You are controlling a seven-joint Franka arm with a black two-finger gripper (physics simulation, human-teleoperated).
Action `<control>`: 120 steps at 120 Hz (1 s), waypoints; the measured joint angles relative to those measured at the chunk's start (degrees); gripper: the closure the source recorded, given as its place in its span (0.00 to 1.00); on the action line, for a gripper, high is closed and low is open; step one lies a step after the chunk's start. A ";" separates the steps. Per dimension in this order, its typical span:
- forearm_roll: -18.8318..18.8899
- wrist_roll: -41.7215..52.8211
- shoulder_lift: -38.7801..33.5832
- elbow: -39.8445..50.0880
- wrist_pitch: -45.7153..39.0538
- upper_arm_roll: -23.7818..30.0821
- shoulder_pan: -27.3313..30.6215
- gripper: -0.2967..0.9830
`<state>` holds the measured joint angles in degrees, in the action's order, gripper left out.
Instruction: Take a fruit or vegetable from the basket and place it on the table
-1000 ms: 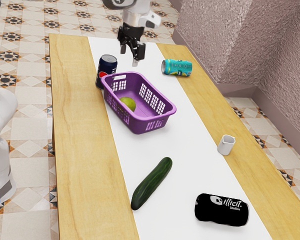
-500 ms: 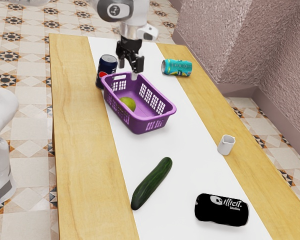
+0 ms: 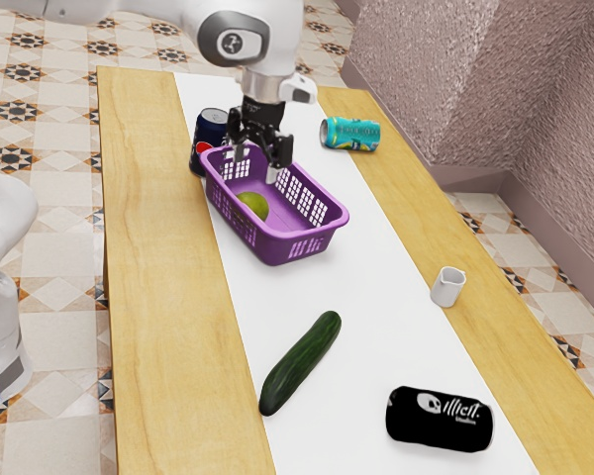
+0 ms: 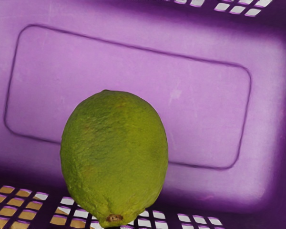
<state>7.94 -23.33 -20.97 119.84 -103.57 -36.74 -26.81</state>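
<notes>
- Look for the pincer (image 3: 256, 163) above the basket (image 3: 311, 237), in by the far end in the exterior view, with fingers spread and nothing pinched.
- Find the lime (image 3: 253, 205) inside, resting on the purple floor, near one long latticed wall; cannot tell from here whether touching it.
- Judged to be at the approach: centre over the lime, then lower between the walls with the fingers apart.
- Expect a fairly light, firm fruit with a little give in the rind; not fragile, so safe to squeeze moderately.
- Beware of waxy, rounded skin, likely to slip or roll if pinched high or off centre.
- Take hold at the widest part, across the narrower width, one finger on each flank, leaving the stem nub towards the lattice untouched.
- Avoid wedging a finger against that wall, or catching the rim and dragging the basket along.
- Lift straight up past the rim, then set down gently on the table (image 3: 158, 297), apart from the cucumber (image 3: 302, 362), and release slowly to prevent rolling.
</notes>
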 joint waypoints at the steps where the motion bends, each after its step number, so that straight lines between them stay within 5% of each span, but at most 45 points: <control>1: 0.00 -0.17 -0.05 0.06 -0.04 0.01 0.00 0.23; 120: 0.87 -7.96 1.69 0.76 -6.01 1.78 -0.52 0.24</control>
<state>8.82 -31.28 -19.29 120.59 -109.57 -34.96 -27.34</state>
